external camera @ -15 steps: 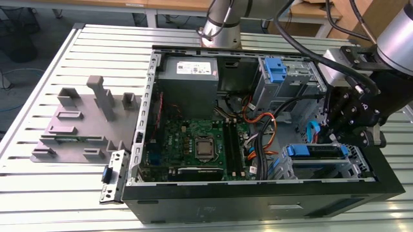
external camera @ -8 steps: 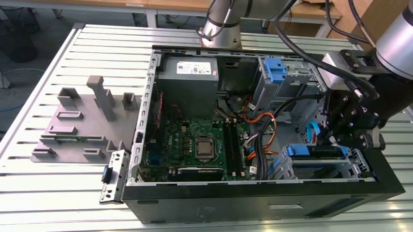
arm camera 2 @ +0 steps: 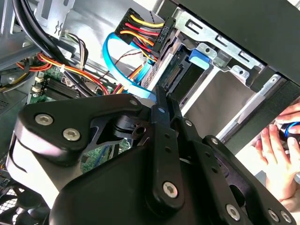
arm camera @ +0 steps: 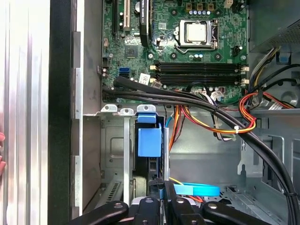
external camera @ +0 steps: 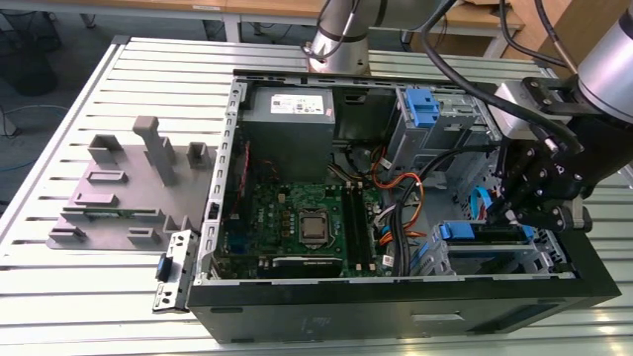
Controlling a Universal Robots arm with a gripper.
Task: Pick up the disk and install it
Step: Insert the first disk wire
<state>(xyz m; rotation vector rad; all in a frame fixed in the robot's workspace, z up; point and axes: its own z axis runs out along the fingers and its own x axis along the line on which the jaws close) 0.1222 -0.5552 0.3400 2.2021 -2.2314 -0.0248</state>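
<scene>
Exterior view: my gripper [external camera: 514, 215] hangs inside the open computer case [external camera: 396, 315], on the exterior view's right, just above the drive cage [external camera: 494, 256]. The disk [external camera: 485, 231] sits in that cage, its blue rail end showing at the cage mouth. A second blue-railed bay [external camera: 422, 107] stands farther back, near the power supply [external camera: 289, 111]. The grey slotted tray [external camera: 118, 193] lies well apart on the table [external camera: 59, 297], on the exterior view's left.

Second wrist view: my fingers [arm camera 2: 161, 117] appear pressed together, edge to edge, with nothing between them. Just beyond the tips lie the disk's connector edge [arm camera 2: 176, 75], a blue data cable [arm camera 2: 126, 82] and a bundle of red, yellow and black power wires [arm camera 2: 140, 28]. A person's hand [arm camera 2: 281, 150] rests outside the case wall.

First wrist view: the disk's blue rail tab [arm camera: 150, 140] stands in the cage slot directly ahead of my gripper [arm camera: 161, 206]. Black cables [arm camera: 187, 98] cross between the cage and the motherboard [arm camera: 178, 42]. The blue data cable [arm camera: 197, 190] lies just beside my fingertips.

Risks, in my judgement: the disk looks in the slot, but I cannot tell whether it is fully seated; an off-line push could jam the rails. The cables sit close enough that my fingers could snag or pinch one. The hand near the case is a contact hazard should the arm swing outward.
</scene>
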